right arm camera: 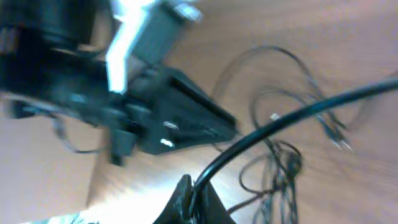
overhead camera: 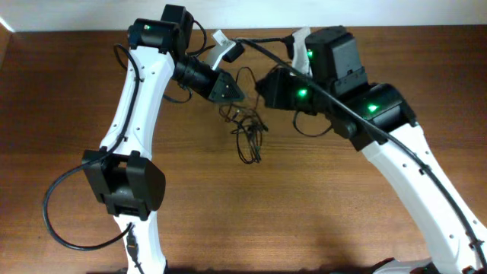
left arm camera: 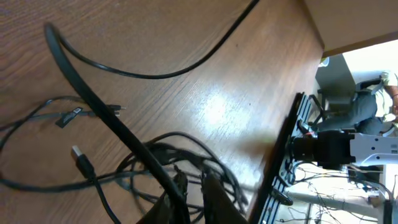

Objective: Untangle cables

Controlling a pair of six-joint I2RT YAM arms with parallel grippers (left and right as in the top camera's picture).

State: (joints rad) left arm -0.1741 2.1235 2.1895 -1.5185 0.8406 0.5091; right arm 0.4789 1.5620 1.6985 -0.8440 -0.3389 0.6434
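The cables lie as a loose tangle of thin black cords on the wooden table between the two grippers. My left gripper hovers well above the tangle's upper left. In the left wrist view its jaws stand a little apart over the tangle, and a thicker black cable runs across the left finger. A USB plug lies loose nearby. My right gripper is shut on a thin cord from the tangle, beside the arm's own thicker cable, which arcs up and to the right above the tangle. The left gripper shows ahead of it.
The table's far edge runs close behind both grippers. Off the table's edge stands black equipment with wiring. The left arm's own thick cable loops out near its base. Bare wood stretches toward the front.
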